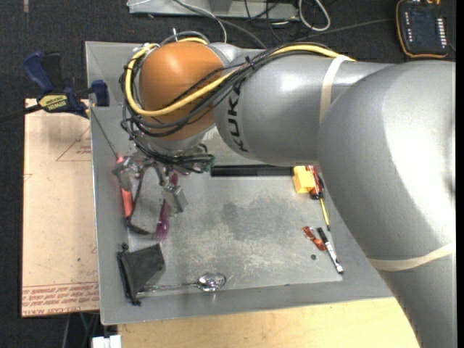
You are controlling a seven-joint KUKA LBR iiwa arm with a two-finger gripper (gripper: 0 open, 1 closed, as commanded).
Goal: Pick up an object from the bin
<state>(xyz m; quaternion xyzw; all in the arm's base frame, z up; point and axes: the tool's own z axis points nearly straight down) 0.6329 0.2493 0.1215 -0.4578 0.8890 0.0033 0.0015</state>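
— Where is the gripper [151, 193]?
— Low at nine o'clock in the bin [246, 216], under the arm's orange cover. Its fingers [174, 196] look spread, with nothing pinched between them.
— What lies under it?
— A red stick [127, 200] beside the nine o'clock finger, and a magenta marker [162, 227] just below the three o'clock one.
— And the rest?
— A black pouch [142, 263] at seven o'clock, a spoon [210, 282] at six, and a yellow block [302, 180] at three.
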